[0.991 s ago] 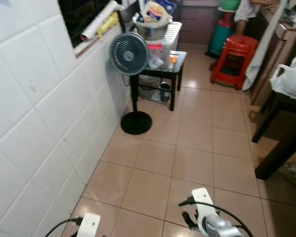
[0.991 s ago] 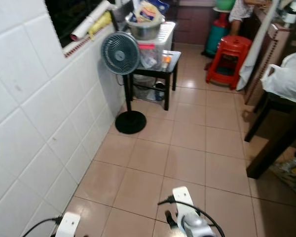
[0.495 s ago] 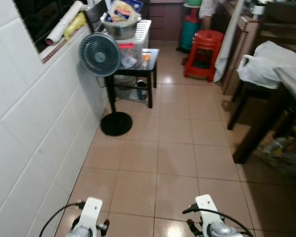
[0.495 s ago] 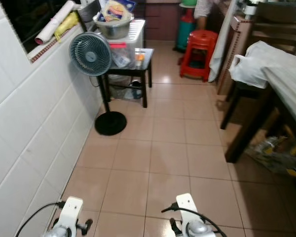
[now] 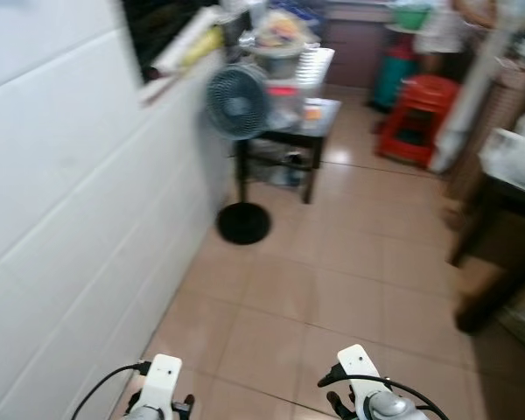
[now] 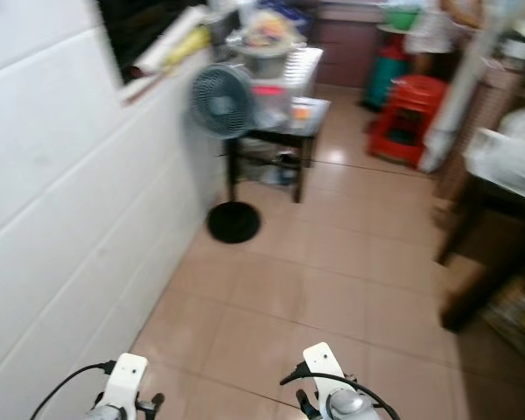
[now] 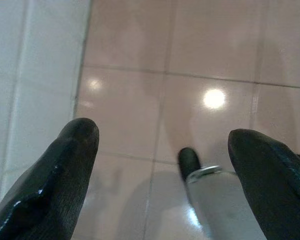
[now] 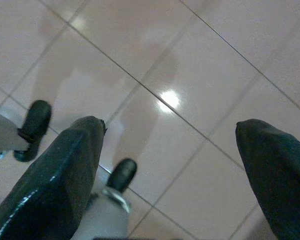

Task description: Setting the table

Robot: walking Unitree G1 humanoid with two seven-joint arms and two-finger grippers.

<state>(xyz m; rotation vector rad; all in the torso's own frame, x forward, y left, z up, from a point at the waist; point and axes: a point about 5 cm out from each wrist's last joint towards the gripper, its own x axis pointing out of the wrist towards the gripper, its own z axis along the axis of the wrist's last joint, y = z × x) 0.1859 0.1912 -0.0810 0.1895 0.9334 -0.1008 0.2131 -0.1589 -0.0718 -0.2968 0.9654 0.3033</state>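
Observation:
The dark dining table [image 5: 500, 229] stands at the right edge of the blurred eye views, with a white plastic bag [image 5: 518, 154] on a chair beyond it. Both arms hang low at the bottom of the picture, the left arm [image 5: 162, 389] near the wall and the right arm [image 5: 367, 401] over the floor. In the left wrist view my left gripper [image 7: 162, 137] is open above the pink floor tiles, with nothing between its fingers. In the right wrist view my right gripper [image 8: 170, 129] is open over the same floor and holds nothing.
A white tiled wall [image 5: 70, 227] runs along the left. A standing fan [image 5: 238, 103] and a black side table [image 5: 313, 115] loaded with a bowl and containers stand ahead. A red stool [image 5: 417, 107] and a person [image 5: 437, 31] are at the back. Tiled floor [image 5: 332, 280] lies between.
The whole picture has swung left and blurred, so the camera has turned towards the wall; less of the dining table shows. Both arms hang as before.

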